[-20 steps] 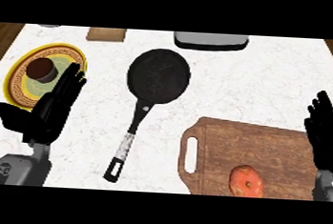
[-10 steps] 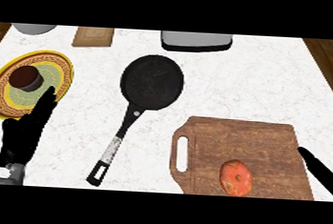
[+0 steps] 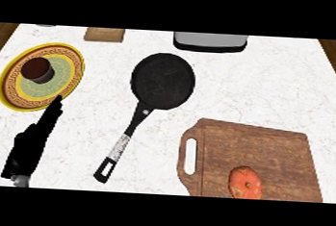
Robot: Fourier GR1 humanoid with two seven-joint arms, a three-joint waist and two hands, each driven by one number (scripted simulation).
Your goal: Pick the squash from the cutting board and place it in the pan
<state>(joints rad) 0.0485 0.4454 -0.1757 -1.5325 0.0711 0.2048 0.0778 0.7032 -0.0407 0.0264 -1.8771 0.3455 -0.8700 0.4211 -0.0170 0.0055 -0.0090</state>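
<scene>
At the lower left of the frame my left hand point(image 3: 32, 149) rests over the white marble counter point(image 3: 272, 91), fingers straight and held together, pointing up toward the plate and holding nothing. Just above its fingertips, in the upper left, lies the yellow patterned plate point(image 3: 15, 95) with a small dark brown round thing point(image 3: 37, 69) sitting on it.

Along the top edge sit a small wooden block point(image 3: 104, 33) and, further right, a grey and black appliance point(image 3: 209, 41), only partly in view.

In the middle lies the black pan point(image 3: 163, 81) — nothing in it — with its handle point(image 3: 123, 144) running down and to the left, well apart from my left hand.

At the lower right is the wooden cutting board point(image 3: 269, 149), its handle slot on the left side. The orange squash point(image 3: 246, 182) lies on the board near its lower edge — untouched, well apart from the pan.

My right hand does not show anywhere, so I cannot tell how its fingers stand.
</scene>
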